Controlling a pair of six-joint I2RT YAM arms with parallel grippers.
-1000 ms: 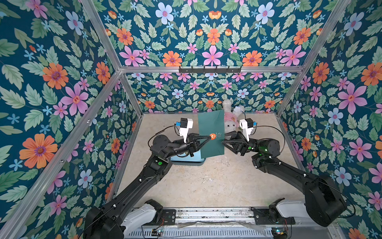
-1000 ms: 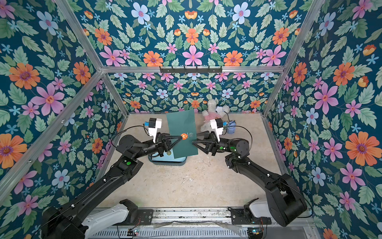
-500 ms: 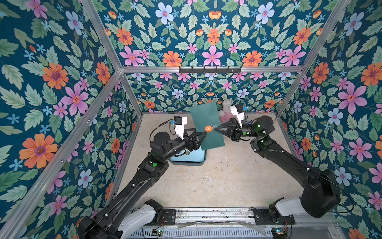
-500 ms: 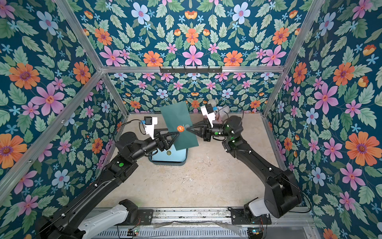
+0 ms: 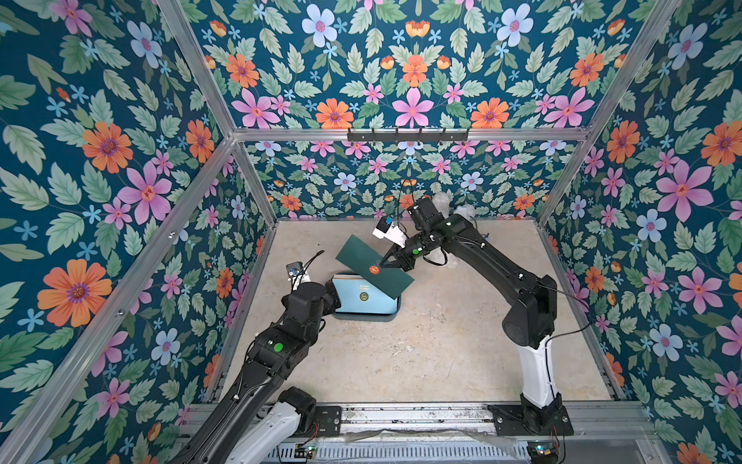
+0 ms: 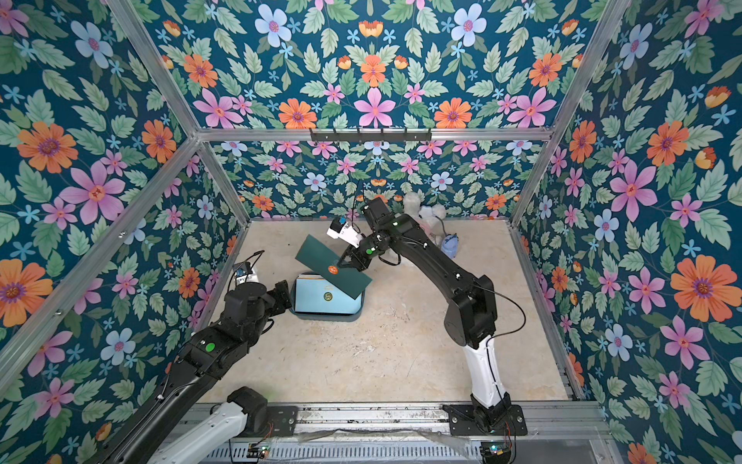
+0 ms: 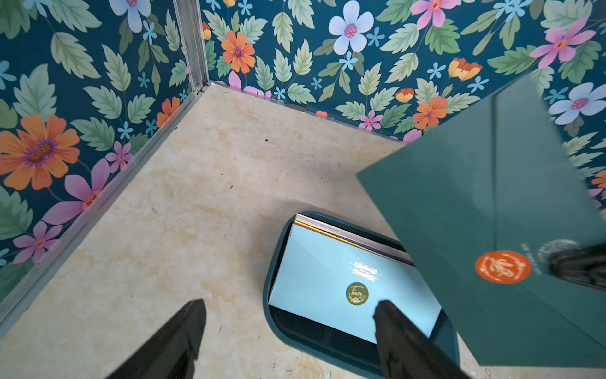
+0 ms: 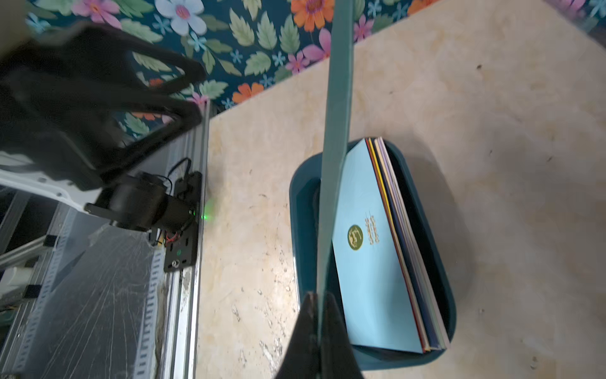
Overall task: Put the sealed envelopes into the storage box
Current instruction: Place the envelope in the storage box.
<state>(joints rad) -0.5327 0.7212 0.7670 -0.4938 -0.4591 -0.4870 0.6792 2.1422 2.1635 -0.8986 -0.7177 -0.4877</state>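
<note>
Right gripper (image 5: 384, 263) is clamped on the dark green envelope (image 5: 361, 257) right by its orange seal (image 5: 374, 269), holding it tilted over the storage box (image 5: 363, 319) in the middle of both top views. Left gripper (image 7: 288, 306) is spread wide, holding nothing (just sitting at the box's left edge). A light blue envelope (image 5: 363, 295) lies on top inside.

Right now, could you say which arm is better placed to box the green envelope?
Right: the right claw pinches the green envelope above the box; the left claw is open, empty.
</note>
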